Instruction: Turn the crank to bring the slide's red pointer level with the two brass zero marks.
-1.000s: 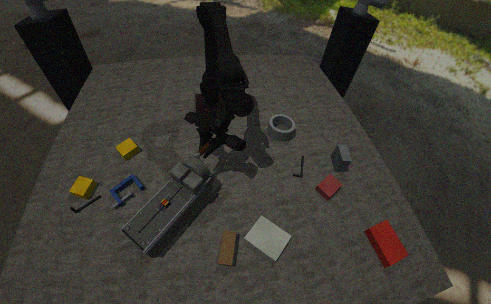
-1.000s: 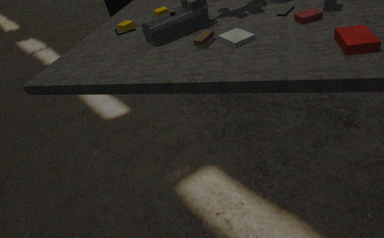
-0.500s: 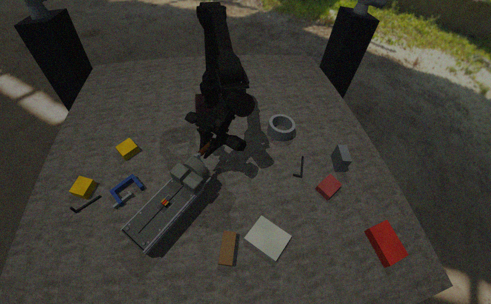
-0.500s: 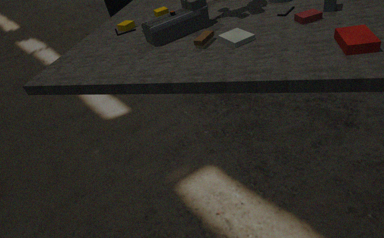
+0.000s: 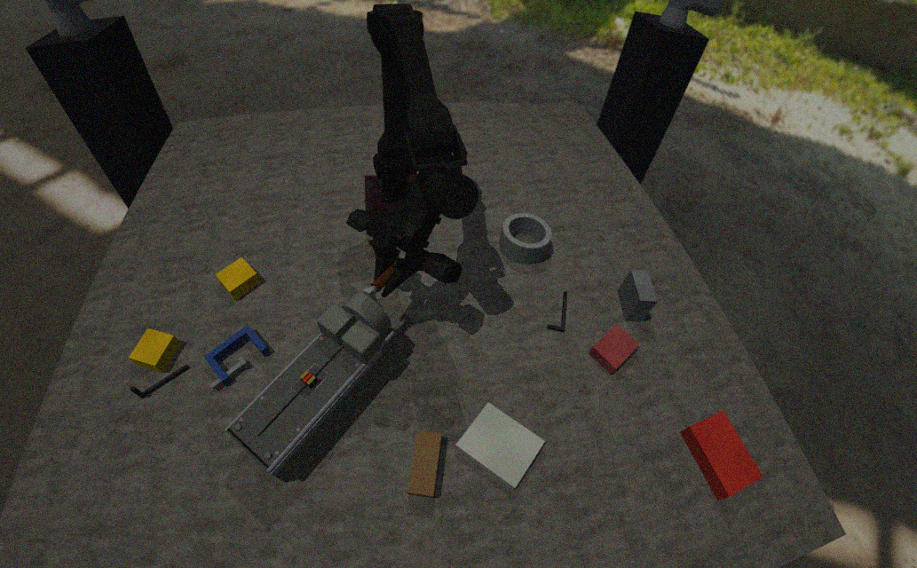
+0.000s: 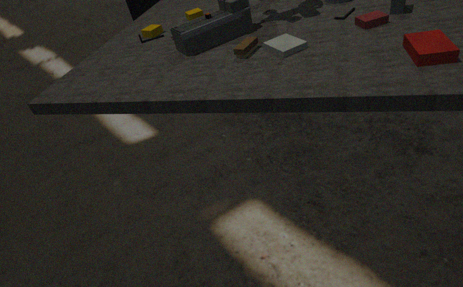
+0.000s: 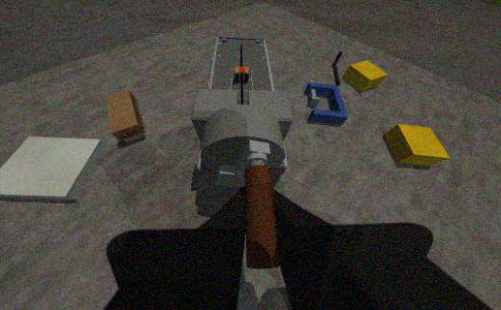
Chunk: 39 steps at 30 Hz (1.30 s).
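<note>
The grey machine (image 5: pixel 285 402) (image 6: pixel 211 32) (image 7: pixel 241 107) lies slantwise on the table, its crank end toward the arm. Its red pointer (image 5: pixel 308 378) (image 7: pixel 242 70) sits on the slide between two yellowish brass marks, and in the wrist view it looks about level with them; a small offset cannot be told. In the exterior view the pointer (image 6: pixel 207 15) is tiny. The reddish-brown crank handle (image 5: pixel 383 275) (image 7: pixel 260 213) points toward the arm. My gripper (image 5: pixel 392 273) (image 7: pixel 255 192) is shut on this handle. The gripper is out of view in the exterior view.
Right of the machine in the top view lie a brown block (image 5: pixel 426 463) and a white slab (image 5: pixel 501 444). Left are a blue clamp (image 5: pixel 225 352), two yellow blocks (image 5: pixel 237 277) (image 5: pixel 154 350) and a black hex key (image 5: pixel 162 381). A grey ring (image 5: pixel 525 240) stands right of the gripper.
</note>
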### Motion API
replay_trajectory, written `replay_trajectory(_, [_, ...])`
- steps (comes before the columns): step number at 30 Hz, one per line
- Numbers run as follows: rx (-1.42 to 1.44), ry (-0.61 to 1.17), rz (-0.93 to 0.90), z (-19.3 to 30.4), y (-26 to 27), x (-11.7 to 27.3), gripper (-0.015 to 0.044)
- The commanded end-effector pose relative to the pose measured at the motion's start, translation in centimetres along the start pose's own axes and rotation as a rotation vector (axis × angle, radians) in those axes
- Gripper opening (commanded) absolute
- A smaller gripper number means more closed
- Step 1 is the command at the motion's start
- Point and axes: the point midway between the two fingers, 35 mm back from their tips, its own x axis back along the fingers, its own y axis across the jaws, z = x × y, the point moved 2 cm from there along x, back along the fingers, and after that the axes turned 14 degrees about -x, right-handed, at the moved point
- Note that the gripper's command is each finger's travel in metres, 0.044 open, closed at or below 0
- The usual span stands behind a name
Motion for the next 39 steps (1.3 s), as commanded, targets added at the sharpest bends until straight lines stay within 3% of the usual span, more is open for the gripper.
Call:
replay_trajectory(1, [-0.005, 0.005, -0.023, 0.0, 0.9, 0.2, 0.0000])
replay_trajectory(39, [-0.006, 0.005, -0.024, 0.6, 1.9, -0.1, 0.0000])
